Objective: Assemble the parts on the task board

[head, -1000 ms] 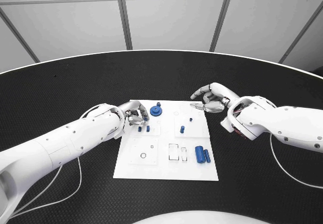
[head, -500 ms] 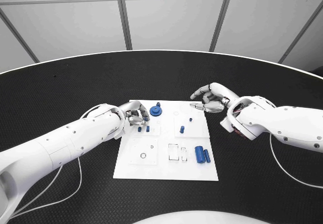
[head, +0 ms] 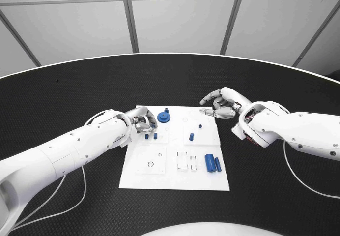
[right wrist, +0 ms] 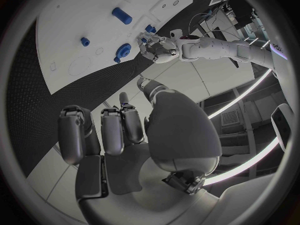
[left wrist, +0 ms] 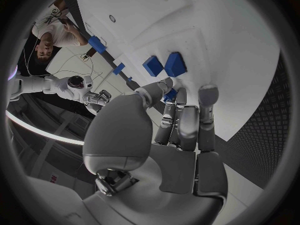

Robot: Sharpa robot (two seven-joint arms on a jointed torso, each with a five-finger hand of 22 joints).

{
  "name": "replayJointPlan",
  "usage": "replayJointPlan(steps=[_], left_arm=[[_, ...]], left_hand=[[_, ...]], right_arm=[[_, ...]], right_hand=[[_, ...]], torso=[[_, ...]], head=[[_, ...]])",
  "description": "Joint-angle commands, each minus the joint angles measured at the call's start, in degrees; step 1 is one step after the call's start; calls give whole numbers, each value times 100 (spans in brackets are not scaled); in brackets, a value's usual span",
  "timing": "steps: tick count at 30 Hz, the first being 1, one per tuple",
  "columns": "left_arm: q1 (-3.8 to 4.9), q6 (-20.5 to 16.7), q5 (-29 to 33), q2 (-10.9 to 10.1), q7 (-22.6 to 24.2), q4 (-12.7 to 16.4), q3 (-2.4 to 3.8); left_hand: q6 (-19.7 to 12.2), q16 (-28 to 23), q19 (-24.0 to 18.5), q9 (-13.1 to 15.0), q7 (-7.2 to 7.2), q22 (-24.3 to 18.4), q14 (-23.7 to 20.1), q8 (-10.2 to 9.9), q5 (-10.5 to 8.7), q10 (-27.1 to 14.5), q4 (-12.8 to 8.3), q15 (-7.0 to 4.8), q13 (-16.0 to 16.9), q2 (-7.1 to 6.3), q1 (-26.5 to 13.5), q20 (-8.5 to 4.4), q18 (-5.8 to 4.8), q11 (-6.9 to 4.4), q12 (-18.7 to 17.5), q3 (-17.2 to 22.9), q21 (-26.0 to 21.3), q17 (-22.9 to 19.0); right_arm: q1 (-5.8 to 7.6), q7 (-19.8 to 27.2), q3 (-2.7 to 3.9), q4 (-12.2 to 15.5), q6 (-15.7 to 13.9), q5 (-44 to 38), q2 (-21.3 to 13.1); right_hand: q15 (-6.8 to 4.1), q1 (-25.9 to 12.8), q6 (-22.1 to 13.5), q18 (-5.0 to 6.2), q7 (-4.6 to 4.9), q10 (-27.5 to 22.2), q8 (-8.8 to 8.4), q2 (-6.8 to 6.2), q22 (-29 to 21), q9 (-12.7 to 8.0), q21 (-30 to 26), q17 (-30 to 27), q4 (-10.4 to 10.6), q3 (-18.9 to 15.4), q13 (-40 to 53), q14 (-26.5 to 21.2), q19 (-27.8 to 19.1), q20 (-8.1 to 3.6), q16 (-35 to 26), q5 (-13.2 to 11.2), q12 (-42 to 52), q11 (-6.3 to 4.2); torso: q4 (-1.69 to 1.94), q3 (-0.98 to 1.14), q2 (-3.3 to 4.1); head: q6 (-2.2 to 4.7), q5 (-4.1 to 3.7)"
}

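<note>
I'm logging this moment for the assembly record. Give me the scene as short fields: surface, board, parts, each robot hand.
surface: round black textured table
board: flat white rectangular task board, mid-table
parts: round blue disc part near the far edge; blue cylinder lying near the right edge; small blue pegs between them
left robot hand: silver left robot hand over the board's far left corner, fingertips by small blue blocks; hold unclear
right robot hand: silver right robot hand beside the board's far right corner, fingers curled, nothing visibly held
</note>
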Motion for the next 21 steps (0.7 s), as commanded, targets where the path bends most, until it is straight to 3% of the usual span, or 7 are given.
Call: replayJointPlan(steps=[1, 21], left_arm=[[0, 19, 0, 1, -23, -7, 0], [0, 64, 8, 9, -24, -3, 0]], left_hand=[[-45, 34, -63, -6, -7, -51, 13, -34, -17, -54, -21, 29, -8, -44, 39, 17, -76, 3, -38, -34, -54, 19], [-102, 45, -194, -12, -8, -206, -102, -73, -18, -243, -20, 94, -24, -99, 28, 76, -46, 73, -57, -72, -168, -74]], right_arm=[[0, 0, 0, -1, 0, 0, 0], [0, 0, 0, -13, 8, 0, 13]], right_hand=[[-43, -36, 30, 91, -8, 35, 26, 6, 953, -7, -20, 412, 4, 26, 462, 338, 290, -38, -5, 24, 26, 1], [-44, -52, 29, 91, -10, 27, 31, 1, 952, -19, -25, 406, 11, 44, 454, 337, 289, -38, -10, 24, 19, -1]], torso=[[2, -1, 0], [5, -3, 6]], head=[[-7, -2], [-8, -3]])
